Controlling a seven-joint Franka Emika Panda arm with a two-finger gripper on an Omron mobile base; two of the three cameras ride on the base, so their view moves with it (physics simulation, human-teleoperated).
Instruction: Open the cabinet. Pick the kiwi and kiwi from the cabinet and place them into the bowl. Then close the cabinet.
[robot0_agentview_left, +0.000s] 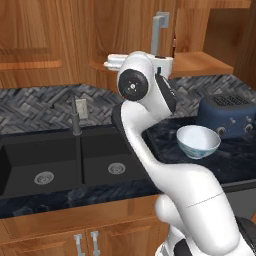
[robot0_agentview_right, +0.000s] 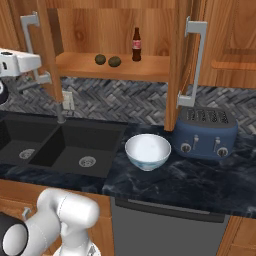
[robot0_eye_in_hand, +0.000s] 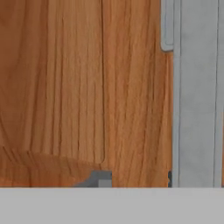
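Looking along the jaws, can't tell if they're released or clenched; the tips are barely visible against the cabinet (robot0_agentview_right: 112, 30) door, beside its silver bar handle (robot0_eye_in_hand: 197, 96). Both doors stand open. 2 kiwis (robot0_agentview_right: 100, 59) (robot0_agentview_right: 114, 61) sit on the shelf near a cola bottle (robot0_agentview_right: 136, 45). The bowl (robot0_agentview_right: 147, 150) rests on the dark surface (robot0_agentview_right: 200, 180) below, between sink (robot0_agentview_right: 60, 145) and toaster (robot0_agentview_right: 207, 131).

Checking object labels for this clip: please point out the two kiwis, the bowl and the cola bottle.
left kiwi (robot0_agentview_right: 100, 59), right base view, middle of the fruit.
right kiwi (robot0_agentview_right: 115, 61), right base view, middle of the fruit.
bowl (robot0_agentview_right: 148, 159), right base view, outer front wall.
cola bottle (robot0_agentview_right: 136, 45), right base view, red label.
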